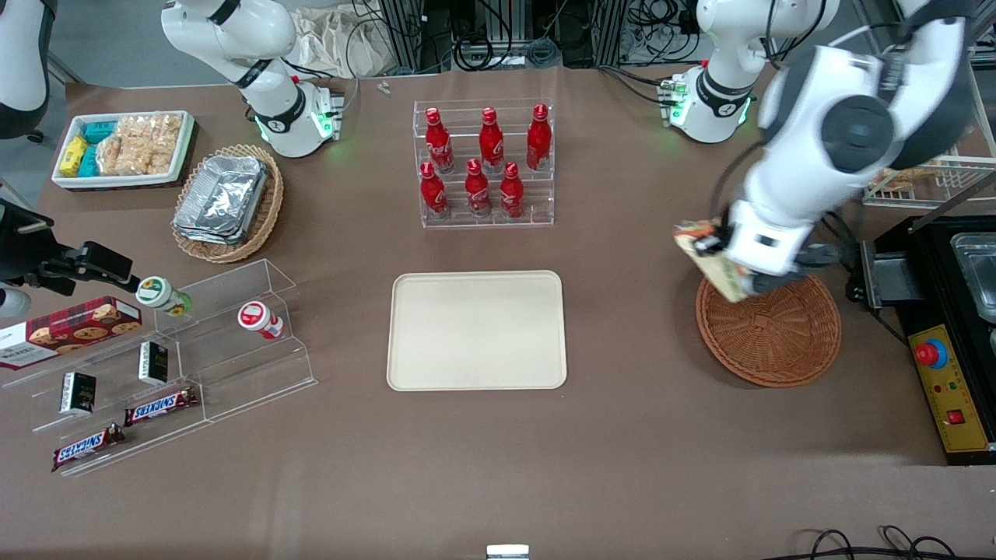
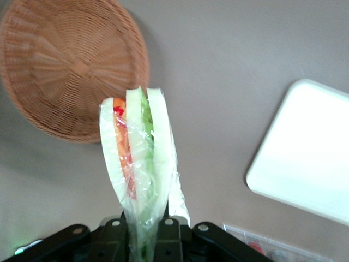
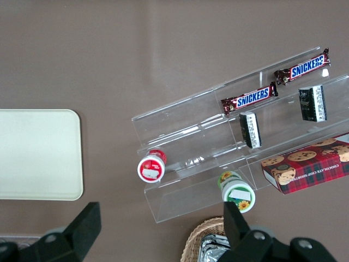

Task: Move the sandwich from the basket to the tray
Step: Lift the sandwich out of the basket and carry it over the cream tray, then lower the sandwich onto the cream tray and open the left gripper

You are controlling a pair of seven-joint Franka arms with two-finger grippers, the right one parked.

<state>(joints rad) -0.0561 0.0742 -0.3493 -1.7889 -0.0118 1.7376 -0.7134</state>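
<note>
My left gripper (image 1: pixel 720 253) is shut on the sandwich (image 1: pixel 712 260), a clear-wrapped wedge of white bread with orange-red and green filling. It holds the sandwich in the air above the rim of the reddish-brown wicker basket (image 1: pixel 770 330), at the edge nearest the tray. In the left wrist view the sandwich (image 2: pixel 139 158) sticks out from between the gripper's (image 2: pixel 143 240) fingers, with the empty basket (image 2: pixel 71 65) and a corner of the tray (image 2: pixel 305 158) below. The cream-beige tray (image 1: pixel 477 330) lies empty at mid-table.
A clear rack of red bottles (image 1: pixel 484 165) stands farther from the front camera than the tray. A black box with a red button (image 1: pixel 945 373) sits beside the basket. A clear snack shelf (image 1: pixel 171 350), a tan basket of foil containers (image 1: pixel 227 202) and a white snack bin (image 1: pixel 124 148) lie toward the parked arm's end.
</note>
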